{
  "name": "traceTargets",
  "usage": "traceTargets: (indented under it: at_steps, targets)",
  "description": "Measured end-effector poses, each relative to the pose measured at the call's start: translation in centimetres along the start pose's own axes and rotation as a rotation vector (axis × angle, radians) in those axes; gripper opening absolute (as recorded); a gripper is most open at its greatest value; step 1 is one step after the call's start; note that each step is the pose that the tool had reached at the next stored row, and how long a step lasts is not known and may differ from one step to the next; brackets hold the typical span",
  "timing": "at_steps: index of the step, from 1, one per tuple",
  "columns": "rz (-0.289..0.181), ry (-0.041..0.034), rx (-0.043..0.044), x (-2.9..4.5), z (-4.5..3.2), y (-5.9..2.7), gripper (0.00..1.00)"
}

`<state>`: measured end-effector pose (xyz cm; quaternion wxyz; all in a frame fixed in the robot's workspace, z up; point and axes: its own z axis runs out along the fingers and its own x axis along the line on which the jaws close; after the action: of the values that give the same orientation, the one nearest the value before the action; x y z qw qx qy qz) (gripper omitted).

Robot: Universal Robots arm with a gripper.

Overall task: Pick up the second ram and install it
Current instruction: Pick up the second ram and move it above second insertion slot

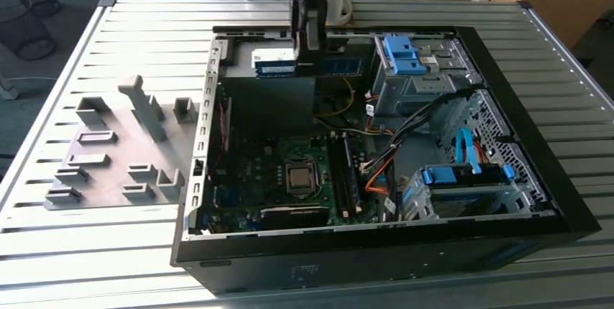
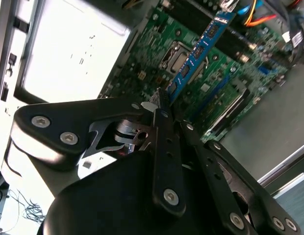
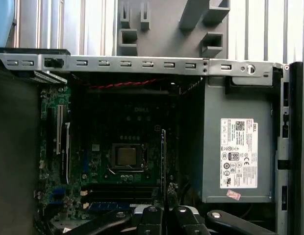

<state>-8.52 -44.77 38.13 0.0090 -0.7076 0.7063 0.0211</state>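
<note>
**Gripper (image 2: 159, 104) with load.** The fingers are pinched narrowly on the middle of the second ram (image 2: 198, 49), and the stick projects from the fingertips, held in the air above the motherboard (image 3: 117, 142). In the first wrist view the stick appears edge-on, just beside the processor socket (image 3: 126, 156), with the power-supply box (image 3: 238, 142) further off. In the exterior view the gripper hangs at twelve o'clock of the open computer case (image 1: 403, 251), with the stick reaching out on both its nine and three o'clock sides. Grey holder blocks (image 1: 93, 111) stand at nine o'clock of the case on the slatted table (image 1: 144, 36).
</note>
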Motion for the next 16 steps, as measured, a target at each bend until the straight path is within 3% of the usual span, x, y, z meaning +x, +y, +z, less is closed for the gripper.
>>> traceTargets:
  at_steps: [10, 16]
  targets:
    - [0.0, 0.0, 0.0, -0.12, -0.02, -2.88, 0.14]
    - [0.0, 0.0, 0.0, -0.11, -0.02, -3.03, 0.14]
